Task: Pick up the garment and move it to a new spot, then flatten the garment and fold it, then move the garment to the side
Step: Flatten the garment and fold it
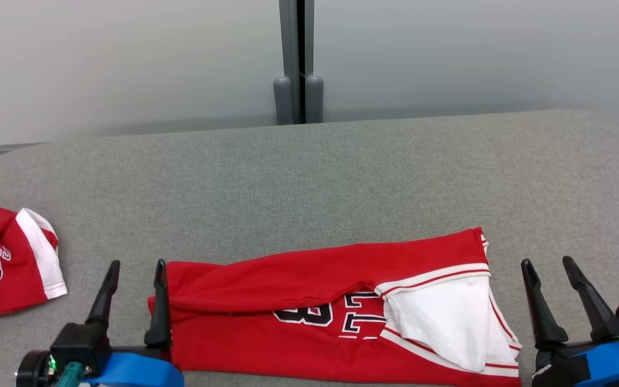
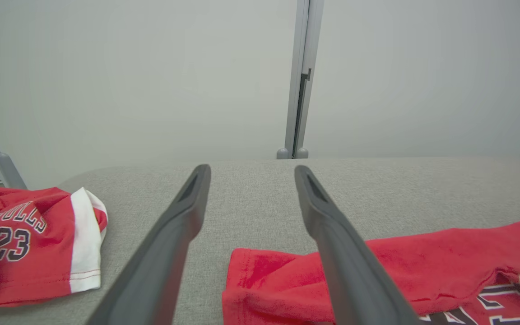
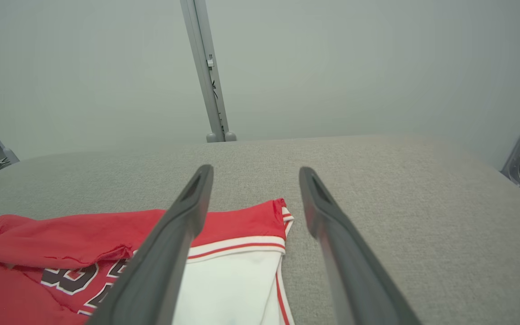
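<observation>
Red garment (image 1: 288, 279) is lying folded between the left gripper (image 1: 137, 263) and right gripper (image 1: 547, 260), both standing wide open and gripping nothing.

You saw soft matt red cloth jersey (image 1: 266, 279) with smooth white panel, rough grey woven table cover (image 1: 342, 177), smooth grey metal post (image 1: 290, 54).

garment (image 1: 336, 317) folded | left gripper (image 1: 137, 263) spread at its left edge | right gripper (image 1: 547, 260) spread, nearby
</observation>
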{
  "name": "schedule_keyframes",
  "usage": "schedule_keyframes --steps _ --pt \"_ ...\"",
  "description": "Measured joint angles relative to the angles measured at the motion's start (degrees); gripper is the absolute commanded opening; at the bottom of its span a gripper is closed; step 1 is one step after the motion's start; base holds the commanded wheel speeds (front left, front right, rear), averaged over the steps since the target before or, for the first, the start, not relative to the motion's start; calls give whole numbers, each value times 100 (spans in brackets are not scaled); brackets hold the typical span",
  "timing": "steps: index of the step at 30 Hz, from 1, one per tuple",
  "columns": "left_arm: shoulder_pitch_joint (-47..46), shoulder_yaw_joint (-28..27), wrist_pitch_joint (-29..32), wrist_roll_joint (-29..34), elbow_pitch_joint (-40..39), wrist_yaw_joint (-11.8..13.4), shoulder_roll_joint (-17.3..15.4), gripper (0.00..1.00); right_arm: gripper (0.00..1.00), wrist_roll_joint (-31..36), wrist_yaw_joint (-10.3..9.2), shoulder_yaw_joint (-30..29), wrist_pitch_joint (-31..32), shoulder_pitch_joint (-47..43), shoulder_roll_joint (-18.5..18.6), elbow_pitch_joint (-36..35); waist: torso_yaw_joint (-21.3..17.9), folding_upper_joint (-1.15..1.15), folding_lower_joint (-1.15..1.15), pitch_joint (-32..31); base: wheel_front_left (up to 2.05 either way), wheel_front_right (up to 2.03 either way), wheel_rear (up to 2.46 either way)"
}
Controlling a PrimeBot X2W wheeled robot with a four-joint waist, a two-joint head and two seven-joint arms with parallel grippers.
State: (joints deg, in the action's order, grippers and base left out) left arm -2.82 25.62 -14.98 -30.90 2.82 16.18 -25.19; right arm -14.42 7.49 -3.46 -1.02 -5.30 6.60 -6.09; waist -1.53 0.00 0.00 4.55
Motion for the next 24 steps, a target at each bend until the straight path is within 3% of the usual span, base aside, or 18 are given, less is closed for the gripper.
schedule_keyframes --steps 19,24 --pt "324 96 125 -71 -8 144 71 100 100 127 0 -119 332 -195 -57 -279 78 0 0 -180 0 0 0" --pt "184 38 75 -48 -67 94 76 100 100 115 0 -155 399 -193 15 57 172 0 0 -71 0 0 0"
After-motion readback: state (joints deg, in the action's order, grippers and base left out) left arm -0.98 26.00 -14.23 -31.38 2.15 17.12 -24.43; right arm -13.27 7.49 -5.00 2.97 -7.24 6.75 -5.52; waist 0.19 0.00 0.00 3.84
